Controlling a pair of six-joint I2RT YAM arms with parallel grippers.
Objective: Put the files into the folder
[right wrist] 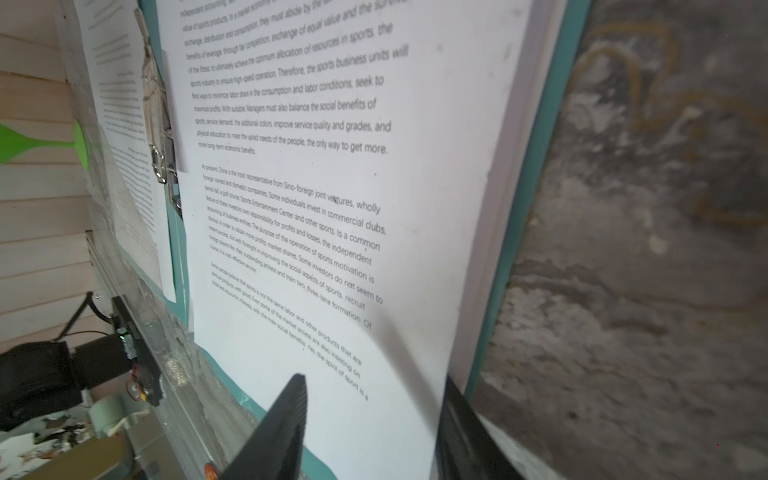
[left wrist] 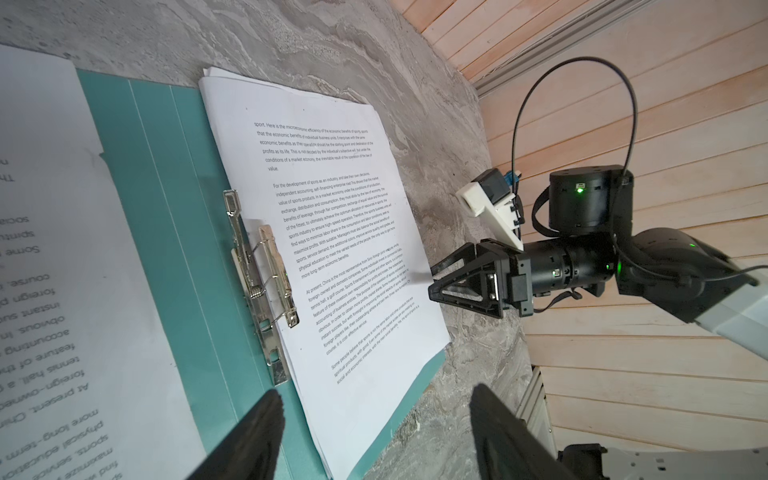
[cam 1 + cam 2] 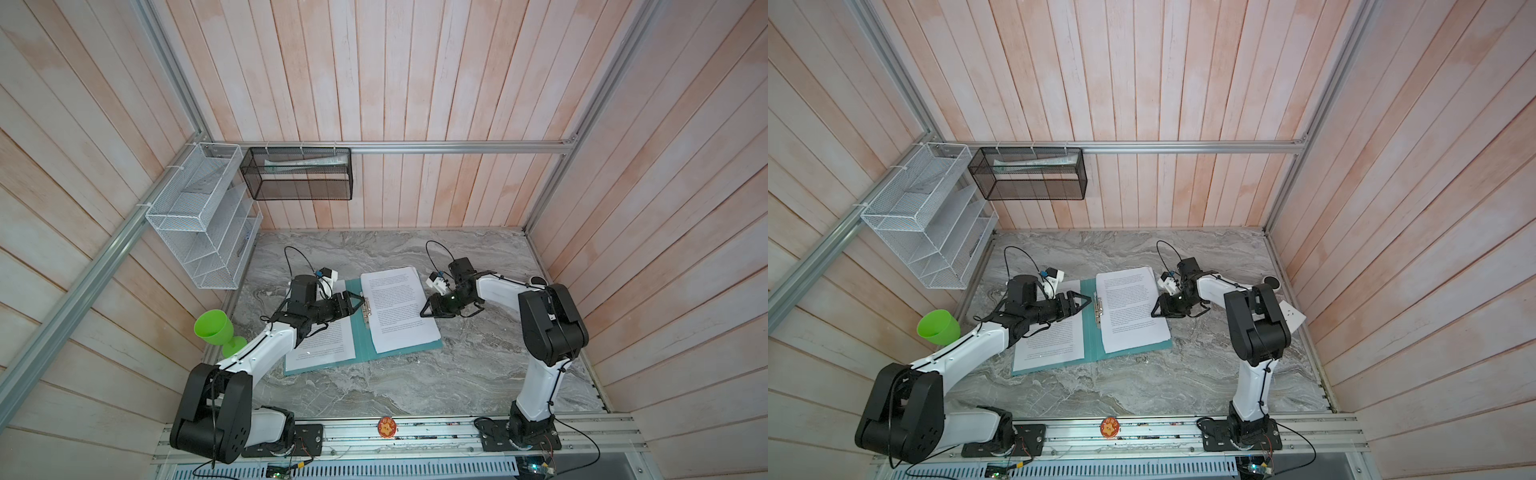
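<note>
Folder is lying open and flat on the marble table, both teal covers facing up; this is showing in both top views.

Left claw is hovering over the spine strip. Its tips are pointing at the silver clip, which is sitting just ahead of them. Whether they are touching it, I cannot tell. In the left wrist view this claw is showing its two fingers spread wide apart above the folder.

Files: a stack of printed white sheets is resting on the cover beyond the clip from the left claw, with its inner edge meeting the clip. One more printed sheet is lying on the near cover, partly under the left arm.

Right claw is sitting low at the outer long edge of the stack, facing the left claw across the files. In the right wrist view this claw is also showing its fingers parted. One finger is hanging over the top sheet of the files, the other by the folder's teal rim — neither is pinching the paper.

Green goblet is sitting behind the left arm, well apart from both claws.
</note>
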